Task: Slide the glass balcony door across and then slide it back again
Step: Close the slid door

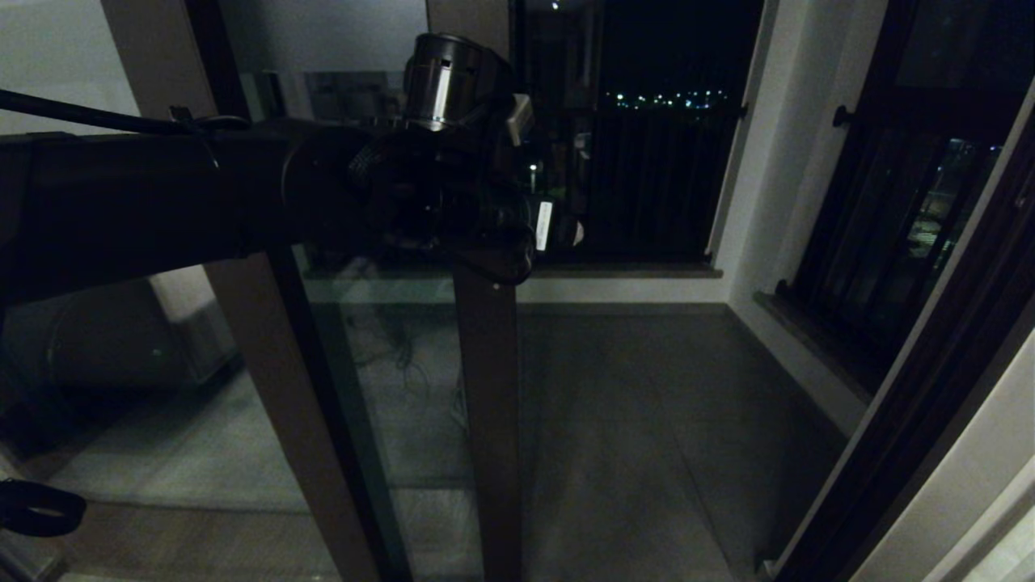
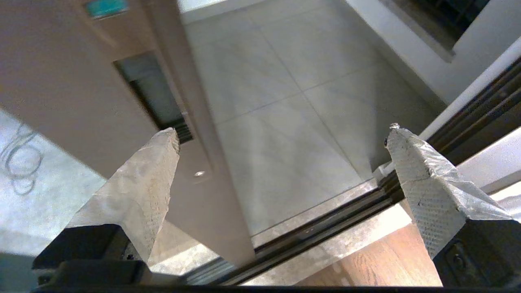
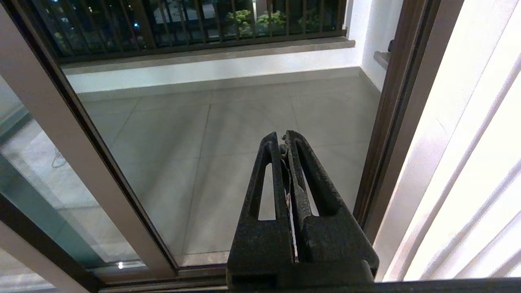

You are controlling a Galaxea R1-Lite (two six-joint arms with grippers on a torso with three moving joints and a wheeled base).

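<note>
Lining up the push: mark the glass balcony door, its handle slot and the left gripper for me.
glass balcony door [image 1: 485,388], head view, on its brown stile.
handle slot [image 2: 152,95], left wrist view, inside the recess.
left gripper [image 2: 281,134], left wrist view, between its open fingertips.

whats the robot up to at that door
The robot is working a brown-framed glass sliding balcony door. Its left gripper is open at the door's vertical edge, one finger by the narrow recessed handle slot. The door stands partly slid aside, leaving the way onto the grey tiled balcony floor open. The right gripper is shut and holds nothing, facing the opening.
</note>
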